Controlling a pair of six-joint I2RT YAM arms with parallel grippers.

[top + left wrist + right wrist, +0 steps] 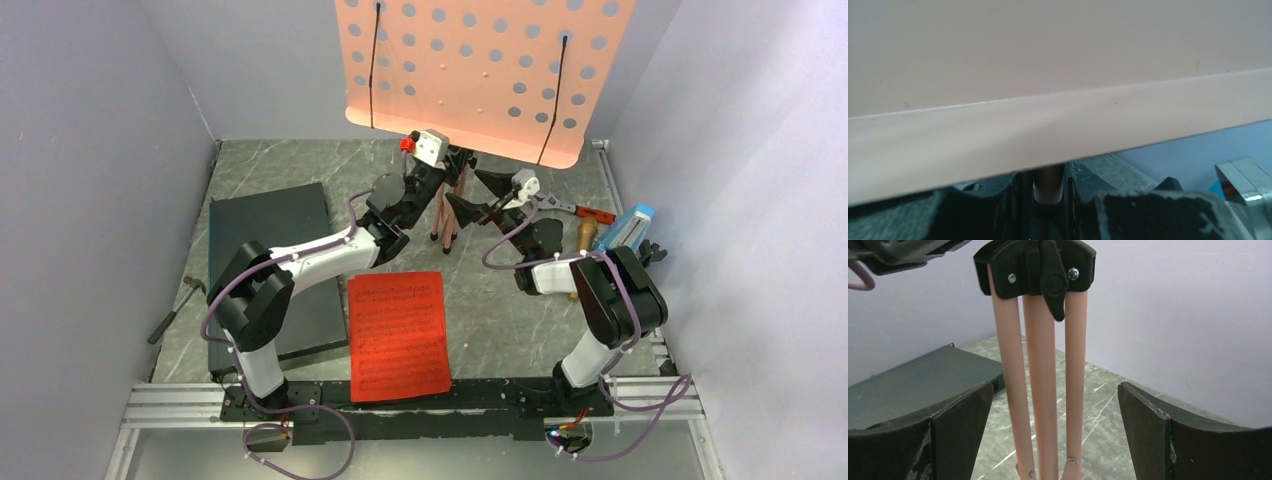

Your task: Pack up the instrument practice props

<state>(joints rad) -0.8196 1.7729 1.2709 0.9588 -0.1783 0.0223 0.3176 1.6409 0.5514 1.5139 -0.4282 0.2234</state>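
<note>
Marbled grey table [500, 330]; left gripper [1048, 197] clamps the perforated pink stand [480, 70], right gripper [1054, 390] gapes empty.

Standing here, I am not finding a single word, number or brand that I can read. The red sheet-music pages [397, 335] are showing rows of dark printed lines, but the print is coming through too small to make out any title, note or figure. The small blue metronome [630, 226] is showing its face at a size where no scale or maker's mark is coming through. A scrap of orange at the right edge of the left wrist view is staying a blur.
</note>
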